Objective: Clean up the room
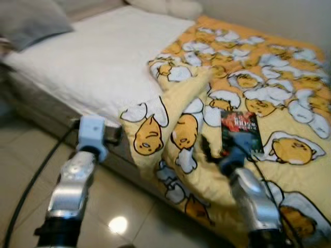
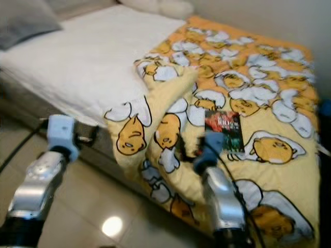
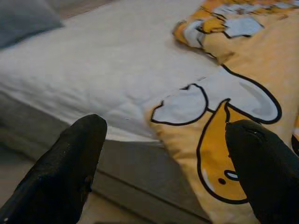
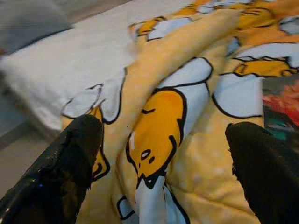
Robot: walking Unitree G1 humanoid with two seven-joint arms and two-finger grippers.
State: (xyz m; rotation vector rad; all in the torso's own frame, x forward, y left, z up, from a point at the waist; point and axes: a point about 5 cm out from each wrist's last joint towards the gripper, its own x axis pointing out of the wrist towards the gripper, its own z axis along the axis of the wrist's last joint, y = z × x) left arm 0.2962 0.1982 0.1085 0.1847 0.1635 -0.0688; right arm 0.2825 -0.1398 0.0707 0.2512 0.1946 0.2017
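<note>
Both pincers wide open, holding nothing. Left pincer faces the blanket corner at the bed edge; right pincer hovers over blanket folds near a book.

No text can be read anywhere. The dark book on the yellow blanket has lettering, but it is too blurred.

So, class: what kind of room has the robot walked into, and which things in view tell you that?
Most likely a bedroom. A bed with a white sheet stands on a tiled floor, a yellow cartoon-print quilt lies rumpled across it, and a grey pillow sits at its head.
</note>
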